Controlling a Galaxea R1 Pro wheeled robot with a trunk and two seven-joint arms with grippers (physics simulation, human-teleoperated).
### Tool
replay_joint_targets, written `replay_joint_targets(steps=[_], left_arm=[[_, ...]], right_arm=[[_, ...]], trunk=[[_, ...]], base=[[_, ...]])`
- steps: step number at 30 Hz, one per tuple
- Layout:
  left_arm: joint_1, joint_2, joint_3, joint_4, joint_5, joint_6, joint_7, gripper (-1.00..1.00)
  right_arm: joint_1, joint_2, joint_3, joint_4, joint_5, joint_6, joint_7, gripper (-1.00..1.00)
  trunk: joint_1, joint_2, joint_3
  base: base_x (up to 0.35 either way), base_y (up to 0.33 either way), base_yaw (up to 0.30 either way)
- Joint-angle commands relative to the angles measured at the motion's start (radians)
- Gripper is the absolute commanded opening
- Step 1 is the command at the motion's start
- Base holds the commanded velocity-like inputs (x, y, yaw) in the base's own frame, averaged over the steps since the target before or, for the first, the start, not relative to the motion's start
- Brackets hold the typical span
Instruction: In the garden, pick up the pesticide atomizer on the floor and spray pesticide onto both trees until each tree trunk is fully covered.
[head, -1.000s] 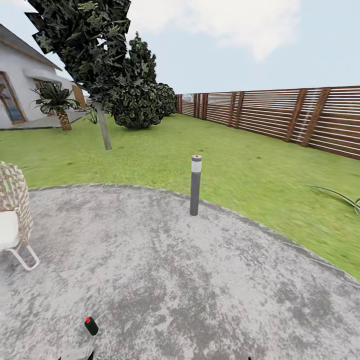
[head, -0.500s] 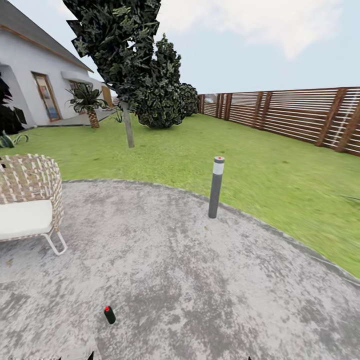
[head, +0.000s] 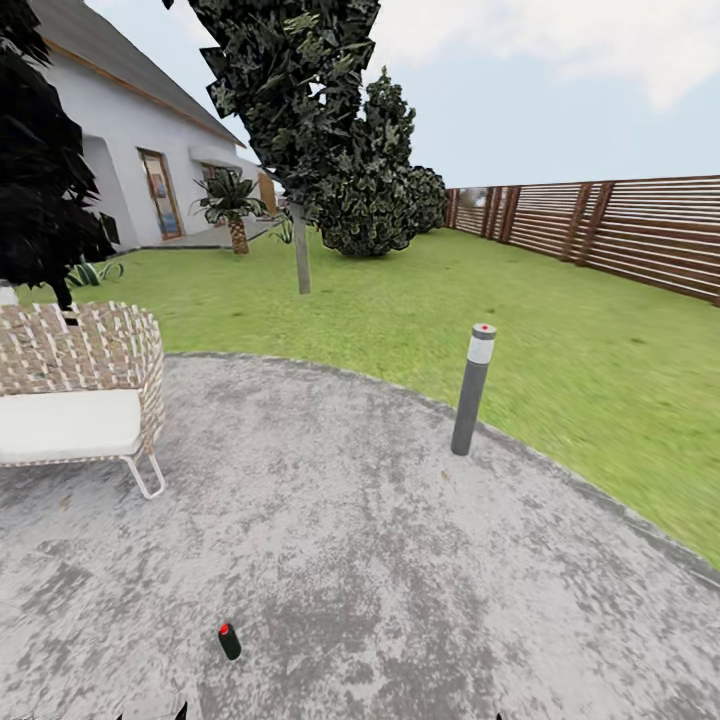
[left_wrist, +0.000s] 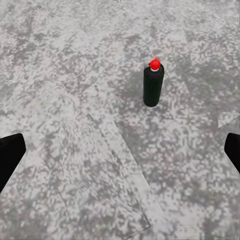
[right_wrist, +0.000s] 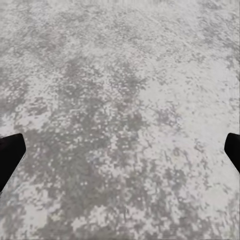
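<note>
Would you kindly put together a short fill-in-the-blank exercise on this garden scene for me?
1. The small dark upright pesticide atomizer has a ____ cap.
2. It stands on the mottled grey ____ floor.
3. The wicker bench carries a ____ seat cushion.
4. The grey bollard lamp stands at the paving's curved edge, beside the green ____.

Missing words: red; concrete; white; lawn

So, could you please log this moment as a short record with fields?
place: garden, grey paving edged by lawn
atomizer: upright on the paving, red cap, nothing touching it
left gripper: open, empty, atomizer ahead of it
right gripper: open, empty, over bare paving
nearby: wicker bench, grey lamp post, pale tree trunk
</note>
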Motion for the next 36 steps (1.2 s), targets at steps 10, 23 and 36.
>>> replay_joint_targets(steps=[10,23,36], left_arm=[[-0.001,0.000,0.001,0.002,0.002,-0.002,0.000,1.00],[-0.001,0.000,0.002,0.001,0.002,-0.003,0.000,1.00],[-0.001,0.001,0.003,0.001,0.003,-0.004,0.001,1.00]], right_arm=[[0.000,0.000,-0.001,0.001,0.001,-0.003,0.000,1.00],[0.000,0.000,-0.001,0.001,0.001,-0.003,0.000,1.00],[0.000,0.000,-0.001,0.001,0.001,-0.003,0.000,1.00]], trunk=[[0.000,0.000,-0.001],[0.000,0.000,-0.001],[0.000,0.000,-0.001]], base=[[0.226,-0.207,0.279],[0.168,-0.267,0.279],[0.134,-0.220,0.279]])
